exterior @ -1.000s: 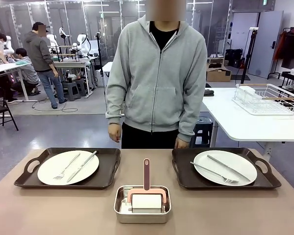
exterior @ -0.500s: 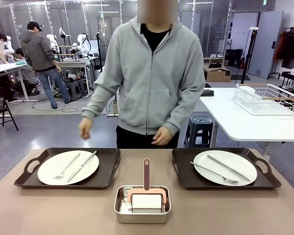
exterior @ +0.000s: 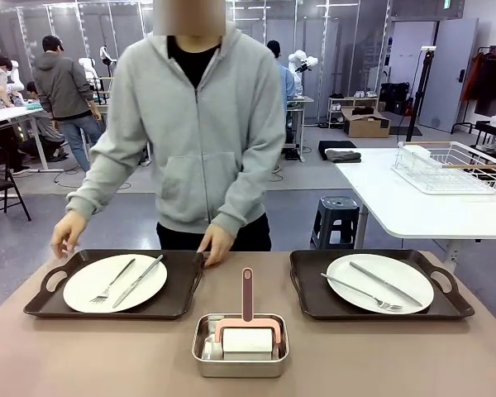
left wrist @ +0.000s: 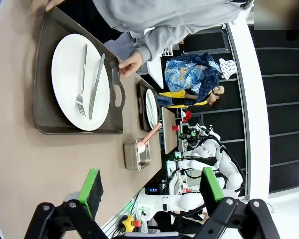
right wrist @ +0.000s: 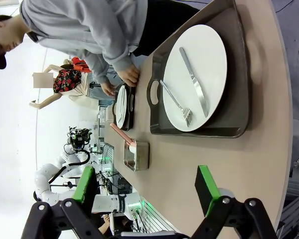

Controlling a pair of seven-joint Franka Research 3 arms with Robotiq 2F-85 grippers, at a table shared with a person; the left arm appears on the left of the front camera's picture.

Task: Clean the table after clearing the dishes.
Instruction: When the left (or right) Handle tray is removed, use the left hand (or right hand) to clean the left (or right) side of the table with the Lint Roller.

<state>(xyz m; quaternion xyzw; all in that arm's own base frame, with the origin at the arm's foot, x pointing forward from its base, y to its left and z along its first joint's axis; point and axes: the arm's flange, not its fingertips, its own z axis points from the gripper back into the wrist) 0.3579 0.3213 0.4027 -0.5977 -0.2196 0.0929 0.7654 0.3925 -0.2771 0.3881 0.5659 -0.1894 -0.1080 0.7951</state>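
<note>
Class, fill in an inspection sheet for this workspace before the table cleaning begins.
Surface: table beige, no spills visible.
Job's things: dishes with cutlery on left tray and right tray; person's hands at the left tray's ends.
Cleaning things: steel pan holding a pink-handled wiper.
Robot hands: left hand and right hand open, empty.
Cables: nothing seen.
Surroundings: white table with wire rack; stool.

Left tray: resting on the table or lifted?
Resting on the table. The left tray lies flat, plate, fork and knife level on it; one hand and the other hand are at its ends; grip cannot tell.
</note>
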